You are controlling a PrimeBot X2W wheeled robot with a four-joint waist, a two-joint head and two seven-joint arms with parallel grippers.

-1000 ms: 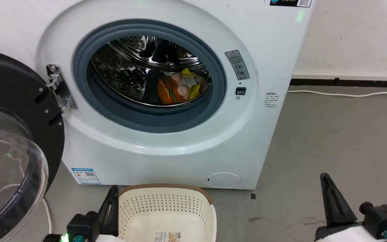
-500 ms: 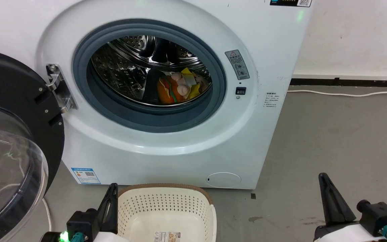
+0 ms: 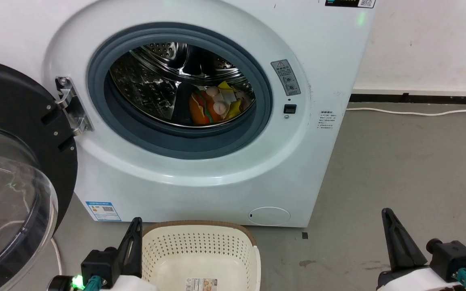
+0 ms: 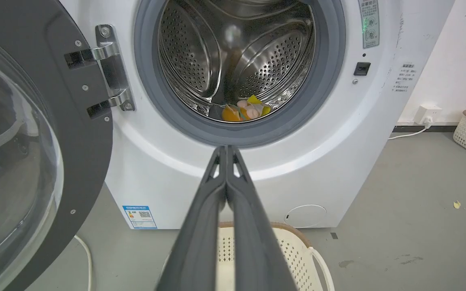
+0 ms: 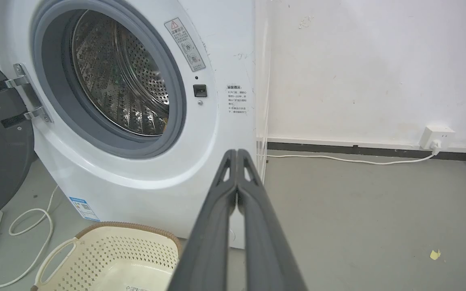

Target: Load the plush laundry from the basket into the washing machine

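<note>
Plush laundry lies at bottom of steel drum, deep inside washing machine. Door hangs wide open at left. Basket sits on floor just in front of washer, paper label on its bottom. Left gripper: fingers pressed together, holding nothing, just beside basket's left wall. Right gripper: fingers together, holding nothing, well right of basket.
</note>
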